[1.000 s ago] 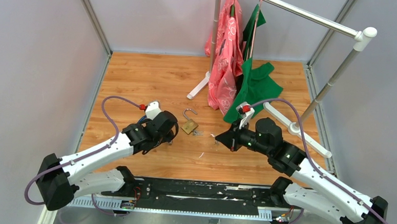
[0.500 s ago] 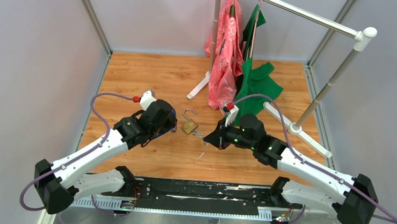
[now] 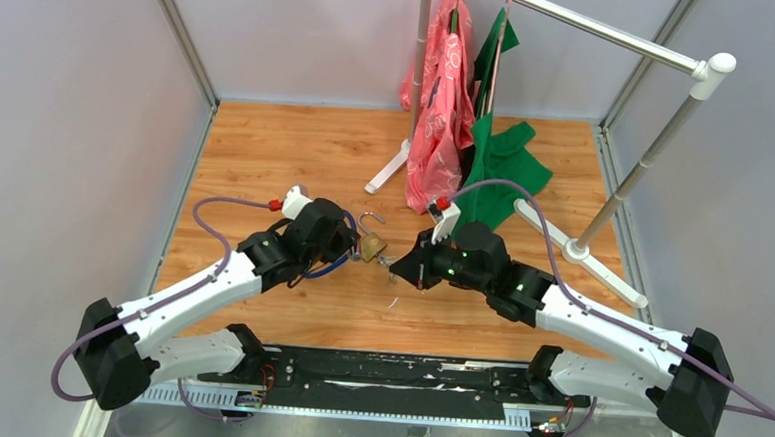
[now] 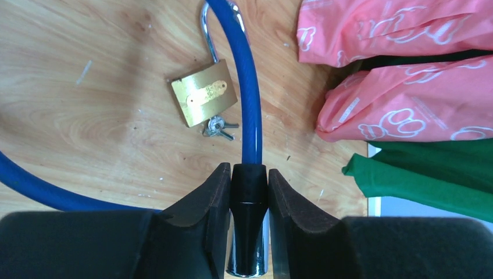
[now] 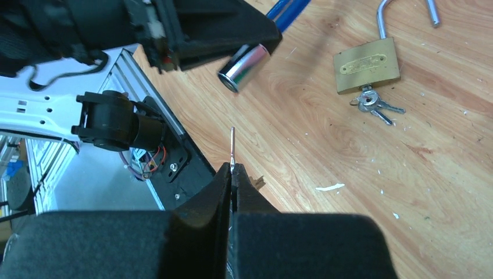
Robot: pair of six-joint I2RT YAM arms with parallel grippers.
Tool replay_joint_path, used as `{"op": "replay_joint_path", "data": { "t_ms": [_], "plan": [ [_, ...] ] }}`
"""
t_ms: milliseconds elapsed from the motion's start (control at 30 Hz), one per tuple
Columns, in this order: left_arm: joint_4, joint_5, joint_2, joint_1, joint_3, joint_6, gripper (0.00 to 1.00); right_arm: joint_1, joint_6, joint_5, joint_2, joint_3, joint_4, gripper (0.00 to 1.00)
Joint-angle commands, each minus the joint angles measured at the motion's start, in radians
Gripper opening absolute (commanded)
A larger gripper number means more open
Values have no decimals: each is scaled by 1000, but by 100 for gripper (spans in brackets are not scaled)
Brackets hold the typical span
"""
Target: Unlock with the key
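Grey walls close in a wood-grain counter [image 3: 267,152]. On its left side the left fingers [image 4: 203,203] are narrowed onto the black and chrome lock barrel [image 4: 249,232] of a blue cable [image 4: 247,87], holding it clear of the wood. In the right wrist view the barrel's chrome end [image 5: 244,67] is turned toward the other arm. Just beyond, between the two arms, a brass padlock [image 3: 369,246] lies flat with its shackle swung open and a small bunch of keys [image 5: 375,104] at its base. To the right, the right fingers [image 5: 203,215] are pressed fully together on a slim metal key [image 5: 232,145], whose blade sticks out ahead of them toward the chrome end but is not yet touching it. Farther right, a pink garment [image 3: 444,111] and a green garment [image 3: 501,169] hang from a metal rack [image 3: 613,40]. Compared with a second ago, both arms have swung inward: the left has carried the barrel toward the centre and the right has pushed leftward, so the wide gap between them has shrunk to a small one beside the padlock. That suggests the approach is almost finished and insertion comes next, which calls for lining the blade up squarely with the barrel's keyway.
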Motion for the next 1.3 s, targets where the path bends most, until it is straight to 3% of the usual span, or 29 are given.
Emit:
{"op": "replay_joint_path", "data": {
  "t_ms": [0, 467, 633, 1267],
  "plan": [
    [148, 66, 69, 10, -41, -80, 0, 11, 52, 54, -46, -43, -17, 0],
    [229, 137, 168, 16, -46, -113, 0, 2, 74, 218, -89, -130, -30, 0],
    [303, 182, 150, 30, -97, -160, 0, -31, 130, 186, -110, -241, 105, 0],
    [396, 251, -4, 43, -228, -291, 0, -44, 139, 22, -53, -341, 394, 0]
  ]
}}
